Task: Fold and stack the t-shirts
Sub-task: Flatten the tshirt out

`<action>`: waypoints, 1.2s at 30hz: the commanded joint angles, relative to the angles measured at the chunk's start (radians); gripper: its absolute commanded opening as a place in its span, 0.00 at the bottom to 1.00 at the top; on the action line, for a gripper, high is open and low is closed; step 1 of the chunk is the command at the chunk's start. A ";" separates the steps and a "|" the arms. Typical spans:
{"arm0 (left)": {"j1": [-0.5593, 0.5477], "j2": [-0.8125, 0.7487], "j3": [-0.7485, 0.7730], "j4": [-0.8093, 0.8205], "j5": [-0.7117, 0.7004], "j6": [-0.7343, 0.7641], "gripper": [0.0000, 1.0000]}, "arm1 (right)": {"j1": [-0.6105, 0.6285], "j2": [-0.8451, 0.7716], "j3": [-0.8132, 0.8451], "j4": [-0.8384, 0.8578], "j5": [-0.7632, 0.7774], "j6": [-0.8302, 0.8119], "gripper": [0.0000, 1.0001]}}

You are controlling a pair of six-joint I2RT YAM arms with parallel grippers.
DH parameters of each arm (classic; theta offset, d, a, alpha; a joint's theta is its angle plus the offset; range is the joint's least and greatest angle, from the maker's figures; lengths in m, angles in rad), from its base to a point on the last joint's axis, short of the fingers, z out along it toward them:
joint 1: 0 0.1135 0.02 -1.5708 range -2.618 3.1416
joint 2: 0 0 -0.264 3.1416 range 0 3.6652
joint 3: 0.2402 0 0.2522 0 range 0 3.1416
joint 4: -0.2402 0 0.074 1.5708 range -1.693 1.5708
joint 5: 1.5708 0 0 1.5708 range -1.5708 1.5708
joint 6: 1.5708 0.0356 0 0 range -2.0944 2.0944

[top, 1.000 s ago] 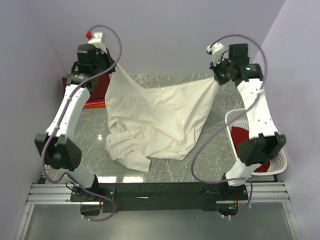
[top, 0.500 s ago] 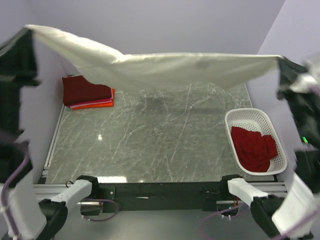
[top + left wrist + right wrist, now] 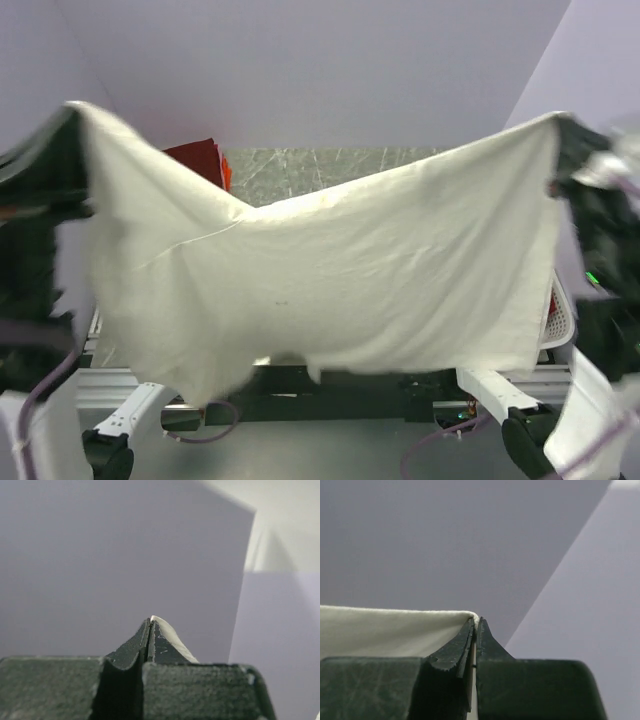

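Note:
The large cream-white t-shirt (image 3: 320,270) hangs spread wide in the air, close to the top camera, and hides most of the table. My left gripper (image 3: 72,108) is shut on its upper left corner; a sliver of cream cloth (image 3: 170,637) shows at the closed jaws (image 3: 150,622). My right gripper (image 3: 560,118) is shut on its upper right corner, the cloth (image 3: 390,630) running left from the tips (image 3: 476,621). A stack of dark maroon and red t-shirts (image 3: 198,158) peeks out at the back left.
The white lattice basket (image 3: 560,320) shows only as a sliver at the right, behind the shirt. A strip of the marble table (image 3: 330,165) is visible at the back. Purple walls stand behind and at both sides.
Both arms have kept the shirt raised; it has swung from a thin stretched band to a full hanging sheet facing the camera, now covering the table, the basket and most of the folded stack.

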 commanded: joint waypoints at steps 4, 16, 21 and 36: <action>0.006 0.137 -0.503 0.081 -0.098 0.025 0.00 | 0.000 0.169 -0.498 0.141 -0.102 0.089 0.00; 0.142 0.846 -0.372 0.143 0.115 -0.013 0.00 | 0.009 0.749 -0.505 0.255 -0.087 0.064 0.00; 0.144 0.957 -0.250 0.101 0.136 -0.004 0.00 | 0.006 0.879 -0.404 0.258 -0.047 0.069 0.00; 0.169 0.517 -0.262 0.075 0.205 0.050 0.00 | -0.049 0.447 -0.466 0.203 -0.201 0.052 0.00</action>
